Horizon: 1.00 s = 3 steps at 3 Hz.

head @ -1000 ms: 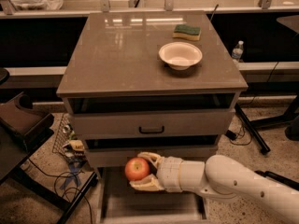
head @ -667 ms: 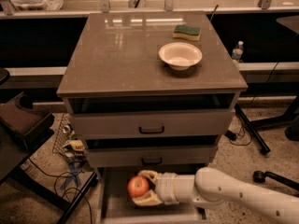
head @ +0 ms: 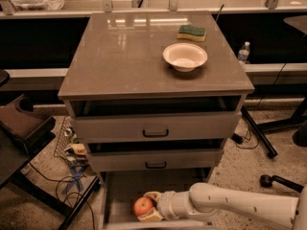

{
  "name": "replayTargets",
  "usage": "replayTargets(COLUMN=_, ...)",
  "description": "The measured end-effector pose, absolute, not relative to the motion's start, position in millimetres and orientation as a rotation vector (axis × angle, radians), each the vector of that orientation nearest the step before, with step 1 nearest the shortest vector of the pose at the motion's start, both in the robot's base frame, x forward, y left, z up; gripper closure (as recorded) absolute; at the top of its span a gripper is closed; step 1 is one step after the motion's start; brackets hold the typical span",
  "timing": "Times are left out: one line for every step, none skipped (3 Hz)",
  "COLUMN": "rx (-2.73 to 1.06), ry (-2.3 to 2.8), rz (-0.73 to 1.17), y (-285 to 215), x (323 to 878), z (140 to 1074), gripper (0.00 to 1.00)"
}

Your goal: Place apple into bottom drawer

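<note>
The apple [head: 143, 206] is small, round and red-orange. It sits low inside the open bottom drawer [head: 120, 190], a shallow grey tray pulled out under the cabinet. My gripper [head: 147, 206] reaches in from the right on a white arm, with its tan fingers [head: 153, 196] above and below the apple, shut on it. The two upper drawers with black handles stand slightly open above.
A white bowl [head: 185, 56] and a green sponge [head: 192, 32] lie on the cabinet top [head: 120, 56]. A wire basket with clutter and cables [head: 72, 152] lies on the floor to the left. A dark chair [head: 21, 123] stands at the far left. A bottle [head: 243, 51] stands at the right.
My arm has lowered the apple from in front of the middle drawer down into the bottom drawer, and moved it almost straight down.
</note>
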<state>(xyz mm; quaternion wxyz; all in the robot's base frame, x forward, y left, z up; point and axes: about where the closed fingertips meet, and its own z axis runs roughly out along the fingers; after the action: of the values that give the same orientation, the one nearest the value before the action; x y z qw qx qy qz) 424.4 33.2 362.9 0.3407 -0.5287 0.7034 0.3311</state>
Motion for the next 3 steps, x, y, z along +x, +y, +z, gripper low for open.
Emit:
replayTargets(rx=-1.366, ry=1.832, rz=0.861, y=34, x=426, z=361, gripper=1.0)
replayTargets(rx=-1.278, ry=1.844, rz=0.836, y=28, x=459, z=333, gripper=1.0)
replayTargets(rx=-1.184, ry=1.83, rz=0.804, y=19, x=497, z=296, gripper=1.0)
